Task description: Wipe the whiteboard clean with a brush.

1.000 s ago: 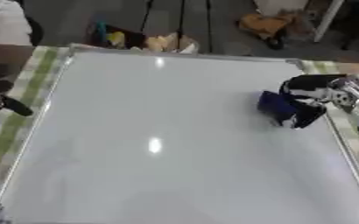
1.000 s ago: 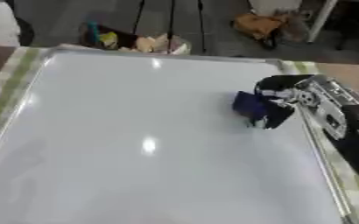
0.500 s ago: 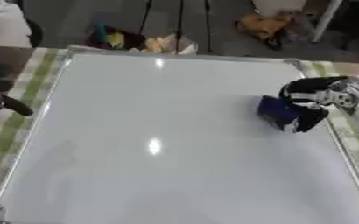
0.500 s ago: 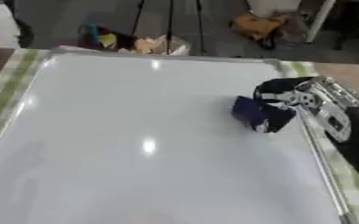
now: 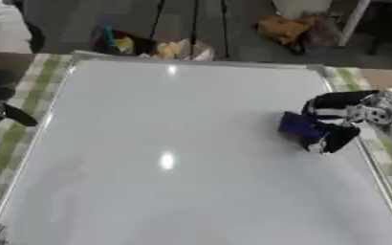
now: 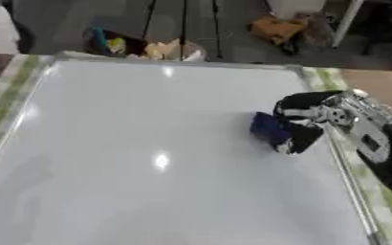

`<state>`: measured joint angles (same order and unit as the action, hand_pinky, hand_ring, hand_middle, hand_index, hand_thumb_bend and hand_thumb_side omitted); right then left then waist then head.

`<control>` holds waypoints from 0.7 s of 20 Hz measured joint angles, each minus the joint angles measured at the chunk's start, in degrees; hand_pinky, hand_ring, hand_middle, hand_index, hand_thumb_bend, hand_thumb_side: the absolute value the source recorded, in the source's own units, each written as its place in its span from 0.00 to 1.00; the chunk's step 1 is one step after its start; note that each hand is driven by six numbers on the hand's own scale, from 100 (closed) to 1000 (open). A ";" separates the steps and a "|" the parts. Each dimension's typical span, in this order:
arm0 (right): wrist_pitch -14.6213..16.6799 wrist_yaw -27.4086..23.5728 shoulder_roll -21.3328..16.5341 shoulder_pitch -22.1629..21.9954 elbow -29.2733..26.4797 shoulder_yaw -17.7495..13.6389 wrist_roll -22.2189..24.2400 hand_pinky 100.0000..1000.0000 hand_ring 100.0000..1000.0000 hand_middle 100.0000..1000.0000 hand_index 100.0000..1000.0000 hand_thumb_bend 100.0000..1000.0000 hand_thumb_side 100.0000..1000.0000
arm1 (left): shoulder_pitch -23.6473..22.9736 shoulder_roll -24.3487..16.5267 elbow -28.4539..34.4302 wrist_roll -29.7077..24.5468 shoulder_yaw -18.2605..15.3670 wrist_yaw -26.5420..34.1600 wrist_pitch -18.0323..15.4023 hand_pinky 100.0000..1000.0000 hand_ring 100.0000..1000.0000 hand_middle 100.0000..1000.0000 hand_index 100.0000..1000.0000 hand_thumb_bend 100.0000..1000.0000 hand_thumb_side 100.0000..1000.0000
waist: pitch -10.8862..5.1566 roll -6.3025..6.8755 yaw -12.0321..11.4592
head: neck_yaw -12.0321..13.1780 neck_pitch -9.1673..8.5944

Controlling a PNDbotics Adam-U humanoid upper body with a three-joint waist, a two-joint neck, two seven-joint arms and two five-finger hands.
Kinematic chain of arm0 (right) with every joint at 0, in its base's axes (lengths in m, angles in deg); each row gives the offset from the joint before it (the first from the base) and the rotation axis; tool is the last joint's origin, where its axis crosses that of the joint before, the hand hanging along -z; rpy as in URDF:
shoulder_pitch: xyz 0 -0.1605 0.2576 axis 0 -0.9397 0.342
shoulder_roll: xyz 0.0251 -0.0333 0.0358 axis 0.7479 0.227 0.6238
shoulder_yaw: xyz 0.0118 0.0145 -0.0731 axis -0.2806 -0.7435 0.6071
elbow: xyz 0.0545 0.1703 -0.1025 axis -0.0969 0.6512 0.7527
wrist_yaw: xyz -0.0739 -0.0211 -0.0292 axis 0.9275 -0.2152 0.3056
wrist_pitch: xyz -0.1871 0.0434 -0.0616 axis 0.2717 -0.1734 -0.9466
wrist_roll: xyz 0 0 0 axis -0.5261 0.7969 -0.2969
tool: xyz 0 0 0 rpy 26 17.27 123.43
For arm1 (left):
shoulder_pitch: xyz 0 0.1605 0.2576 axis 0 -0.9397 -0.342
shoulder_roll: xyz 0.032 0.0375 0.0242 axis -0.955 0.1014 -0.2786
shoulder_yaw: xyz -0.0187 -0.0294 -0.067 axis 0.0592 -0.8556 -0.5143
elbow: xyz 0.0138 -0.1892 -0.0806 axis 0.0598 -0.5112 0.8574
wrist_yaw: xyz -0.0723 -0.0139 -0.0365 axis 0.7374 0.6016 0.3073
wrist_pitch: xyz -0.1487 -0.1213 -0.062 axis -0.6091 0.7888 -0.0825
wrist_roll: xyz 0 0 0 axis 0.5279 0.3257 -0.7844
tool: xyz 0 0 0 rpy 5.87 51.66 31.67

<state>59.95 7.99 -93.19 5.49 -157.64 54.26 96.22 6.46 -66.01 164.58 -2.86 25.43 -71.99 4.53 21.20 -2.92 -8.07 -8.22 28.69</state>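
A large whiteboard [image 5: 166, 143] lies flat and fills most of both views; its surface looks blank, with only glare spots. My right hand [image 5: 337, 117] comes in from the right edge, fingers curled round a dark blue brush [image 5: 298, 125] that rests on the board near its right rim. The same brush [image 6: 269, 128] and right hand [image 6: 304, 117] show in the right eye view. Part of my left hand [image 5: 3, 114] shows dark at the left edge, off the board; its fingers are hard to make out.
A green-striped cloth [image 5: 22, 119] lies under the board and shows along its left and right sides. Beyond the far edge, on the floor, are colourful clutter [image 5: 149, 47], tripod legs and a brown bag [image 5: 283, 27].
My right hand and the brush have stayed on nearly the same spot near the right rim, shifting only slightly. The board looks the same.
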 measured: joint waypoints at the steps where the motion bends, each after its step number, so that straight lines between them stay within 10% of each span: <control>1: 0.02 -0.12 -0.01 -0.14 -0.25 0.02 0.02 0.69 0.69 0.42 0.00 0.00 0.33 | 0.00 0.00 0.00 0.00 0.00 0.00 0.00 0.36 0.77 0.65 0.60 0.00 0.91 | 0.00 0.00 0.03 | -0.01 0.00; 14: -0.52 -1.14 -0.42 -0.55 -1.13 0.24 0.14 0.69 0.70 0.46 0.00 0.00 0.37 | 0.00 0.01 0.00 -0.02 0.00 0.00 0.01 0.36 0.78 0.65 0.60 0.00 0.91 | 0.00 0.13 0.18 | -0.17 -0.01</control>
<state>59.44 6.85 -93.61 4.94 -158.77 54.50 96.36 6.46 -66.00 164.58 -2.88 25.44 -71.99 4.54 21.19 -2.80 -7.89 -8.40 28.68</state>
